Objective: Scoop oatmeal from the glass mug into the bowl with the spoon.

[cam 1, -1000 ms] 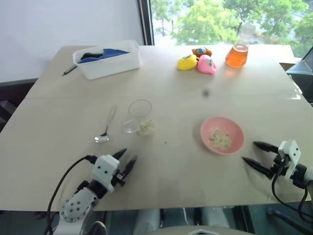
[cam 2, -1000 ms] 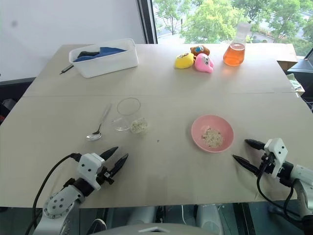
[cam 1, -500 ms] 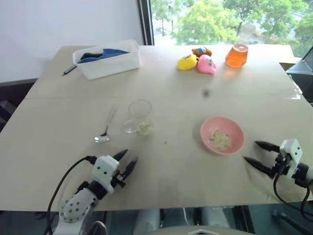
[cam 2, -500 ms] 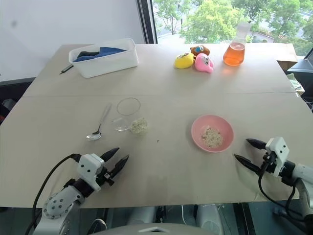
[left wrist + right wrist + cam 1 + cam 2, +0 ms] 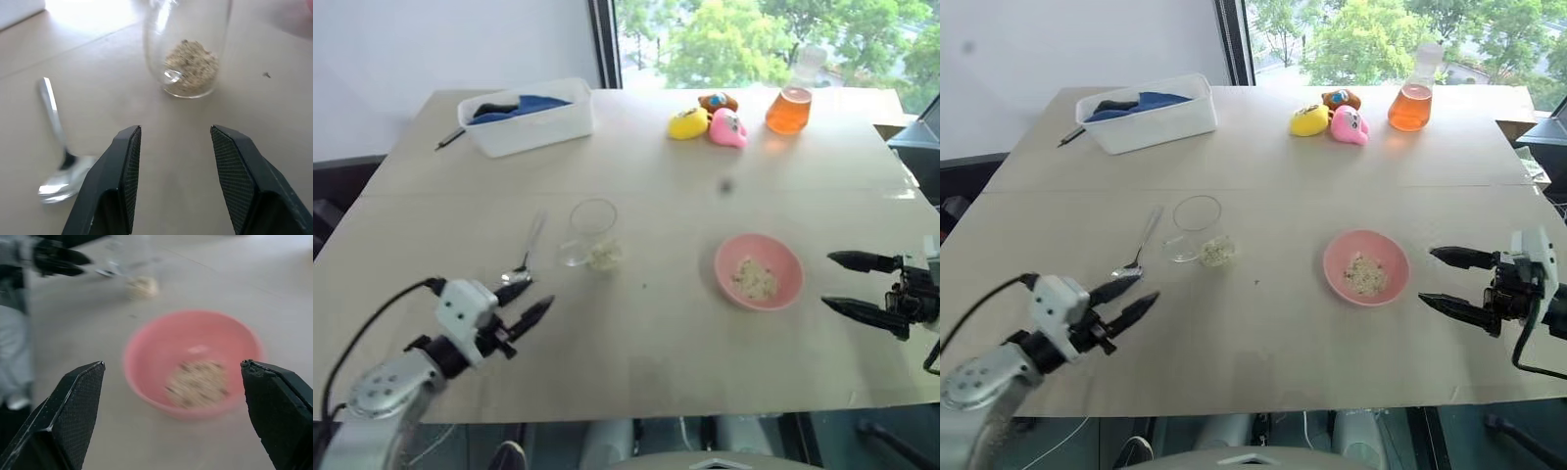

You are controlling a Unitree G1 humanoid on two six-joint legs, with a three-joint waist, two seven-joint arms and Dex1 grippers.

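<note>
Spoon lies bowl-end toward table's near edge.

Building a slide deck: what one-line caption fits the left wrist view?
Open left hand above the table, facing the spoon and the upright glass mug of oatmeal.

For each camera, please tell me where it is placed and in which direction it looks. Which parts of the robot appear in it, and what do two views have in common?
Left and right eye views: on the head, looking forward and down over the table; both arms show, left end effector and right end effector, both open.
Left wrist view: on the left wrist, looking along its two fingers at the glass mug standing upright and the spoon.
Right wrist view: on the right wrist, facing the bowl between its fingers.
Shared: both wrist views show oatmeal; the head views show everything.
</note>
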